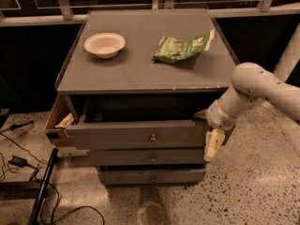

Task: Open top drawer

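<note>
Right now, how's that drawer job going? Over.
Gripper at right end of top drawer. Drawer pulled partly out. Bowl and snack bag on top, not blocking.

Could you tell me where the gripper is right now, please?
In the camera view, the gripper hangs at the picture-right end of the top drawer front, which stands pulled out.

bowl (104, 44) left on cabinet top (140, 71) | bag (183, 48) right | top drawer (122, 136) open below | hand (212, 145) at its right end

Dim warm light from above; dark shadow in top drawer (136, 134); gripper (212, 146) at its rt end, poss. overexposed.
</note>
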{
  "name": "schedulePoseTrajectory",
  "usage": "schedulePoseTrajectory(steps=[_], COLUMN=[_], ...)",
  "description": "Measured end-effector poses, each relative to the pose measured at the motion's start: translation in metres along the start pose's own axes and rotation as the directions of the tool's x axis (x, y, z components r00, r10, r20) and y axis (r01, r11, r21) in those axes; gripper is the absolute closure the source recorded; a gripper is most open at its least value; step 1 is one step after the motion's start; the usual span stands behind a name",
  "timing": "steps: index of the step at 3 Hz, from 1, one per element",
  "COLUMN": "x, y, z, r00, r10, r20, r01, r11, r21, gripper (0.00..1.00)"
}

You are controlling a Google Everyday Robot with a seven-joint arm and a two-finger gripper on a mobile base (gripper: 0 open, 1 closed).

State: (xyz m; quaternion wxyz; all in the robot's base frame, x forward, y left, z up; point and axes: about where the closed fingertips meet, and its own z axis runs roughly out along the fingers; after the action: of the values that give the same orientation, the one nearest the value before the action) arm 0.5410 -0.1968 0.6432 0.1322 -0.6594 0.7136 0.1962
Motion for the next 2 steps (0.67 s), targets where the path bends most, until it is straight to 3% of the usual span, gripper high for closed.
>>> schedulePoseTrajectory(steps=[2], x=[0.012], y=[0.032], z=[-0.010], r00=[0.999], r10=[0.048], r20=[-0.002], r01=[-0.048], r11=[0.9958], r21=[-0.078], gripper=[0.00])
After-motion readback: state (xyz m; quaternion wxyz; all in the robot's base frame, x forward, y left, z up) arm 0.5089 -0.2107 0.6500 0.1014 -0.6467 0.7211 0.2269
